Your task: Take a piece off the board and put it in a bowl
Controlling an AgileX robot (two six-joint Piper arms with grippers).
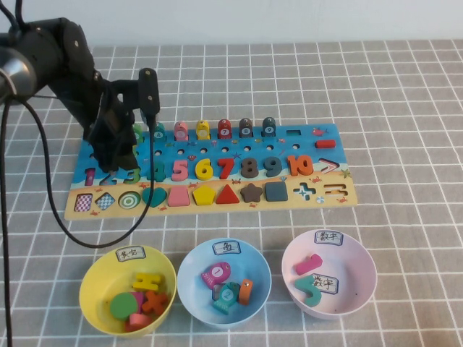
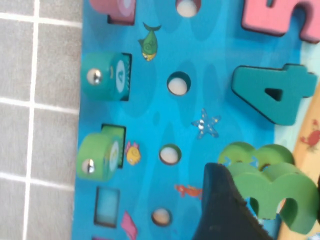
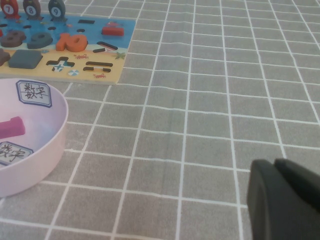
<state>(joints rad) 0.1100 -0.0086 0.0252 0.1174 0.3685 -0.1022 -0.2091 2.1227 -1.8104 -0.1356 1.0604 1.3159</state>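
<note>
left arm (image 1: 65,72): matte black, chunky rounded joints, silver ring at one joint | cable (image 1: 43,195): thin black, hanging in loop | left gripper (image 1: 119,163): black | right gripper (image 3: 285,200): black, matte, rounded edges

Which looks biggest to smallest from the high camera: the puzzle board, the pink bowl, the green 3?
1. The board, by far the widest.
2. The pink bowl, nearer the camera, yet clearly smaller than the board.
3. The green 3, tiny, partly hidden by the left end effector.
</note>
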